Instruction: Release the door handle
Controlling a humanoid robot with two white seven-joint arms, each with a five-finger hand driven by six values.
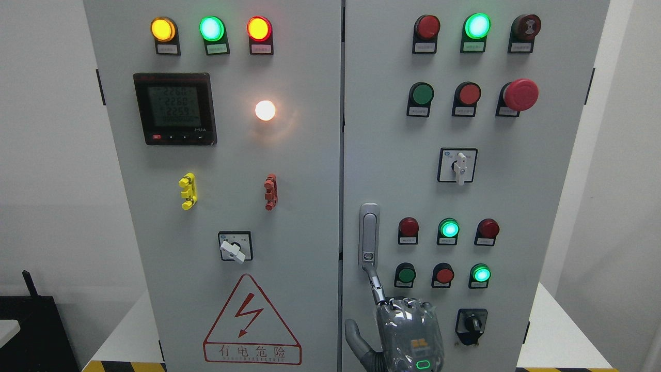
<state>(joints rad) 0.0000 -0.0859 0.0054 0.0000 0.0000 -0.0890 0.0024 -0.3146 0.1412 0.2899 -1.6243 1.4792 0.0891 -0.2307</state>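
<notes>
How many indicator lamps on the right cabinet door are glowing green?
3: one at the top, between a dark red lamp and a buzzer; one in the middle of the row beside the door handle; one at the right end of the row below.

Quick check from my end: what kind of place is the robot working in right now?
Probably an electrical or plant room. A grey control cabinet fills the view, with lit indicator lamps, a digital meter and a high-voltage warning triangle. A robot hand reaches up at the door handle.

Matt grey painted metal cabinet doors (289,217), brushed silvery metal door handle (368,232), glossy plastic-wrapped hand (408,330)
</notes>
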